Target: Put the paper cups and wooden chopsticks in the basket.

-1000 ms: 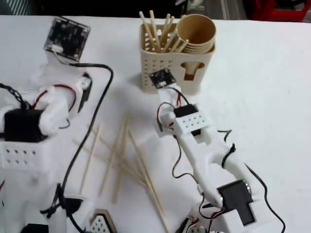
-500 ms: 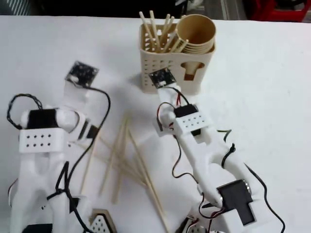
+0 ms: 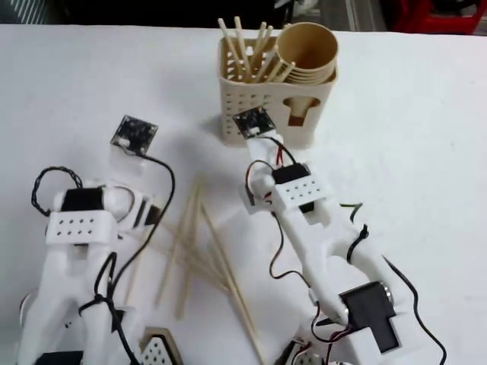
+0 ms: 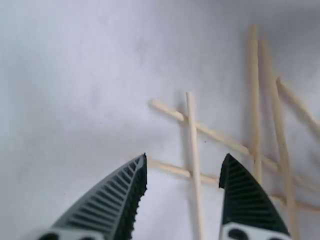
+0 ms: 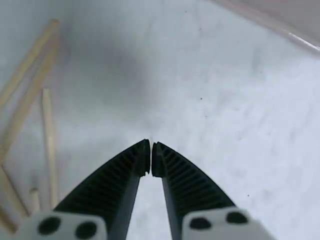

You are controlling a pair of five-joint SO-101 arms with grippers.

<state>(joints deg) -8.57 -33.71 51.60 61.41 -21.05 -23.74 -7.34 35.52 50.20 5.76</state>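
Left fingers: we see the left gripper (image 4: 185, 160) wide open and holding nothing; one loose chopstick (image 4: 193, 150) lies on the table (image 4: 75, 75) under the gap between its tips.
Right fingers: the right gripper (image 5: 151, 152) is closed tip to tip, with nothing in it, over the table.
Loose chopsticks: a crossed pile (image 3: 183, 239) lies between the two arms.
Basket: the basket (image 3: 232, 106) stands beyond the pile; we find paper cups (image 3: 308, 47) stacked inside, with upright chopsticks (image 3: 243, 53) beside them.

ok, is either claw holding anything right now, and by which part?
Nothing is held. The left claw is open over the loose chopsticks; the right claw is shut and empty above the table.
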